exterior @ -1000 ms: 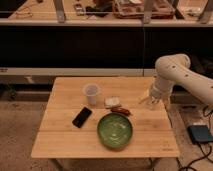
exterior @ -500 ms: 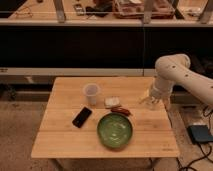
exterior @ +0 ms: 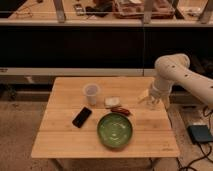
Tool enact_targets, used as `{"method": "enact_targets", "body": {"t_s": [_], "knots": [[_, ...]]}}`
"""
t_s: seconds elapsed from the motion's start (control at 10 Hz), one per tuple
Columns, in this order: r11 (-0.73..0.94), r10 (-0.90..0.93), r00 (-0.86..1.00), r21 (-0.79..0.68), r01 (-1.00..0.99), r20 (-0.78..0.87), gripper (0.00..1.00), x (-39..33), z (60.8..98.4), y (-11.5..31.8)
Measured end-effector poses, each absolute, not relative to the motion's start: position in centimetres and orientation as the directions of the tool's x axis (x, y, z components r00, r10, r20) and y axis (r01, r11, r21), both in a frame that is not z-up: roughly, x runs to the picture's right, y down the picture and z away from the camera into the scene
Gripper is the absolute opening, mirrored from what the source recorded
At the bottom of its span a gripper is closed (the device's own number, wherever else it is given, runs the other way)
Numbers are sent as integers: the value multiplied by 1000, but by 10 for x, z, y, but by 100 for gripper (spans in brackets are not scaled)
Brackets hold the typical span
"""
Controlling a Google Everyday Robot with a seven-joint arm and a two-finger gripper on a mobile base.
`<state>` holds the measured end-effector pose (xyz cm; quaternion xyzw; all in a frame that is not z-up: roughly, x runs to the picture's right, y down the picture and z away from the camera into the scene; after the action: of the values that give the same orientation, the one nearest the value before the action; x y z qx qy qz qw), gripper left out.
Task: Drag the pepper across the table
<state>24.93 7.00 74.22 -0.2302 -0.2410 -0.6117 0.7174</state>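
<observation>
The pepper is small, slim and red. It lies on the light wooden table just behind the green bowl and in front of a small white packet. My gripper hangs at the end of the white arm over the table's right edge, about a bowl's width to the right of the pepper and apart from it.
A clear plastic cup stands at the middle back. A flat black phone lies left of the bowl. A dark counter with shelves runs behind the table. A blue box and cables lie on the floor at right.
</observation>
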Motion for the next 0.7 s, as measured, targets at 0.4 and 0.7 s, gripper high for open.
{"method": "enact_targets", "body": {"t_s": [0.4,0.7], "knots": [[-137,-819,-227,204,969,527,80,222,746,61],[-223,-810,-327,260,940,486,80,213,746,60]]}}
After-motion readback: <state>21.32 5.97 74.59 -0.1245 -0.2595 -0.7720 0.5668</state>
